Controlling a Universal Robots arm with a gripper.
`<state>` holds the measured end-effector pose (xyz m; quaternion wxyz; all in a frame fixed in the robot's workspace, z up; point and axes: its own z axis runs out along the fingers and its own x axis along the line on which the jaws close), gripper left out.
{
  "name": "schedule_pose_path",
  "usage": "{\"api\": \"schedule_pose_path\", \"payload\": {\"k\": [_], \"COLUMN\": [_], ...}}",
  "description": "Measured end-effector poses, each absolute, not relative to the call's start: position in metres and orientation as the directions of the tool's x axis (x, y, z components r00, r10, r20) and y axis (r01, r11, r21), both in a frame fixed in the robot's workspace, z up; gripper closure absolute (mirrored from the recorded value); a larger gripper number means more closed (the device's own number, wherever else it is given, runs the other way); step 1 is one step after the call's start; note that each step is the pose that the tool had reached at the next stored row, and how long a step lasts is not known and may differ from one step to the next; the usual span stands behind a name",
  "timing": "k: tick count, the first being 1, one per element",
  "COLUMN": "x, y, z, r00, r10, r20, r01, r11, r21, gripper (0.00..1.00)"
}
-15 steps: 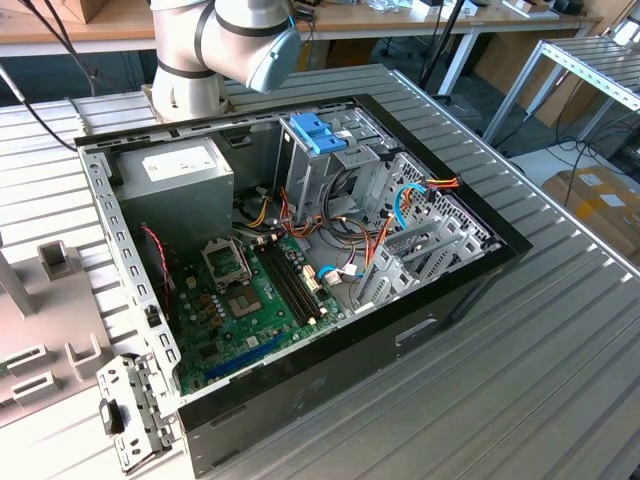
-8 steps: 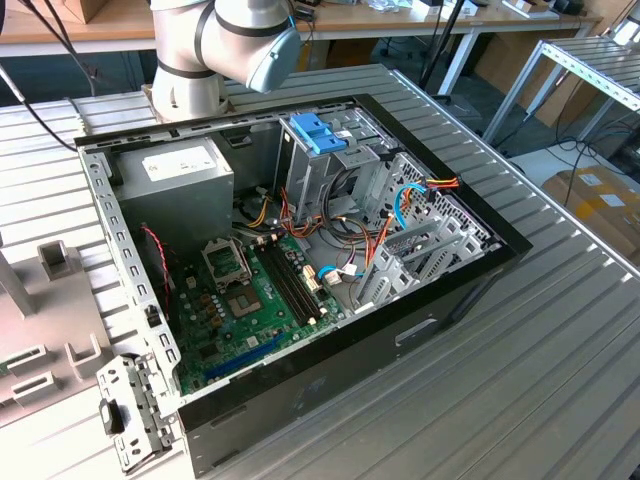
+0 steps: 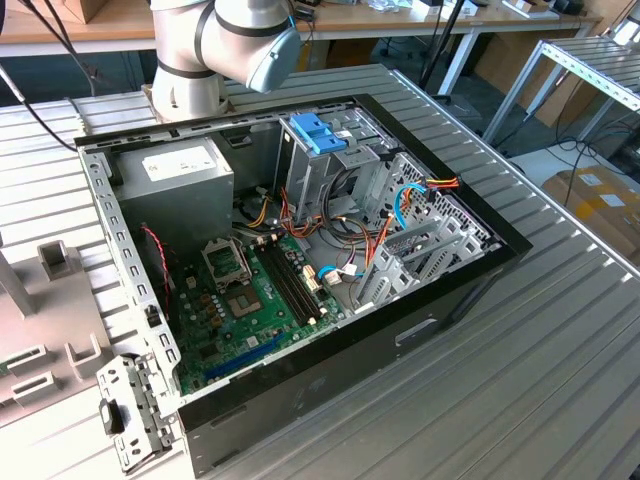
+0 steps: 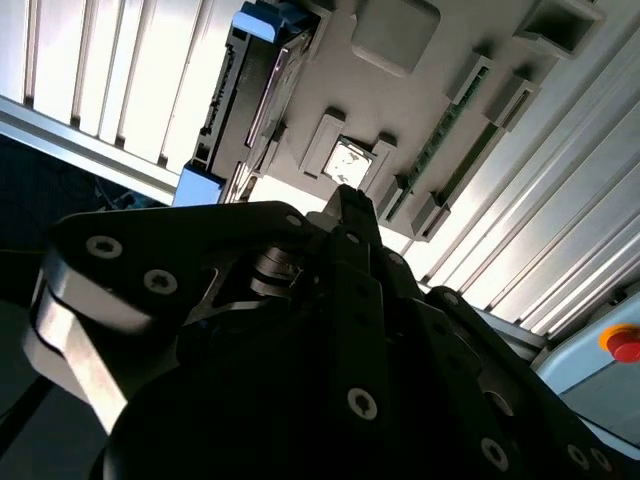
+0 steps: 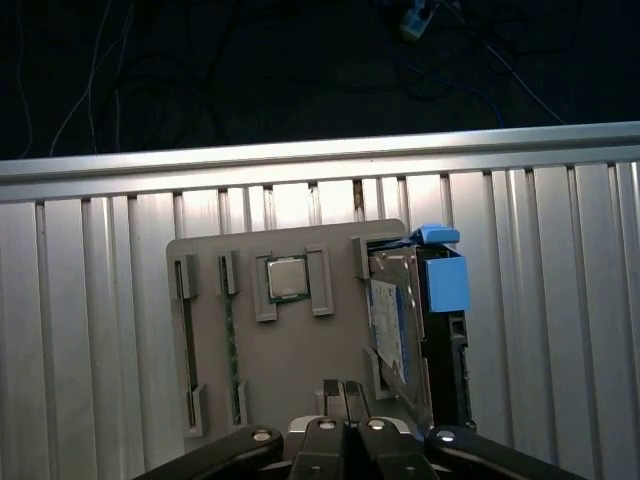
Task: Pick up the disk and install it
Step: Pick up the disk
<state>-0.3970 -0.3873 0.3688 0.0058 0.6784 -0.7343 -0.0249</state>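
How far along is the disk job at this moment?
Nothing looks done yet. The disk stands on edge in the grey holder tray, untouched. The gripper, shut and empty, hovers near it. Picking it up and installing it in the open computer case are left.

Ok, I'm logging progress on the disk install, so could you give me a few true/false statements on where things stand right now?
1. The disk stands on edge in the grey tray. True.
2. The gripper is clamped on the disk. False: it is shut on nothing and is apart from the disk.
3. The computer case lies open, with the motherboard exposed. True.
4. The disk is already installed inside the case. False: it is in the tray, and a blue bracket sits on the drive cage.
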Motion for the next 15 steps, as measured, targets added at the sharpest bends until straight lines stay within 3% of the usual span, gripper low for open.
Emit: {"api": "schedule_pose_path", "payload": {"k": [2, 6, 9, 10, 15], "x": [-0.397, -0.397, -0.397, -0.397, -0.397], "y": [-0.3873, -0.3873, -0.3873, -0.3873, -0.3873], "z": [0.3689, 0.3689, 0.3689, 0.3689, 0.3687], "r00": [-0.079, -0.079, -0.079, -0.079, -0.079], "r10": [-0.997, -0.997, -0.997, -0.997, -0.997], "r20": [-0.025, -0.025, -0.025, -0.025, -0.025], "r01": [-0.996, -0.996, -0.996, -0.996, -0.996], "r11": [0.078, 0.078, 0.078, 0.078, 0.077], "r21": [0.044, 0.044, 0.044, 0.044, 0.044], "gripper": [0.89, 0.64, 0.58, 0.52, 0.52]}}
